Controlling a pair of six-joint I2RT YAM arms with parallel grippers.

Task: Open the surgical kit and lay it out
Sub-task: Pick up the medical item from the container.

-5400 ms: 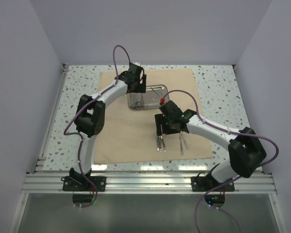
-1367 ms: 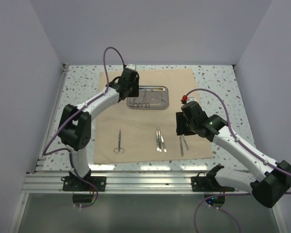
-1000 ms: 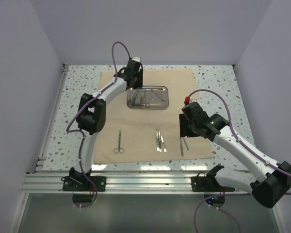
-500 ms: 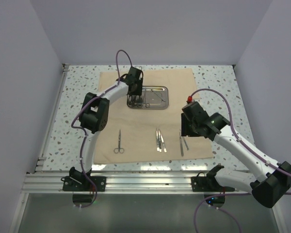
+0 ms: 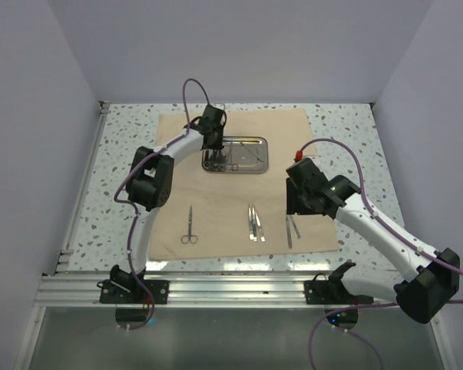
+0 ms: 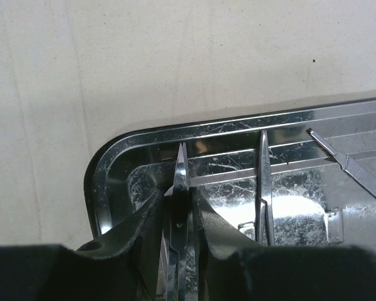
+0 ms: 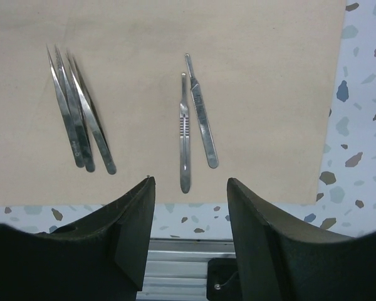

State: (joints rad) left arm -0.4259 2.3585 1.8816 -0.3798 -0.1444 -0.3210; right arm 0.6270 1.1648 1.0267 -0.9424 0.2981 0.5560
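On tan cloth [image 5: 216,220], steel tray [image 6: 238,124], thin instrument [image 6: 180,166] inside, pinched in left end effector [image 6: 178,199]; right end effector [image 7: 191,185] spread.

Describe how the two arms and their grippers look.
The left arm and right arm share one build: white tubular links joined by bulky black joint housings. A thin purple cable loops along each. The right wrist carries a small red cap. The left gripper and right gripper have broad, matte black fingers.
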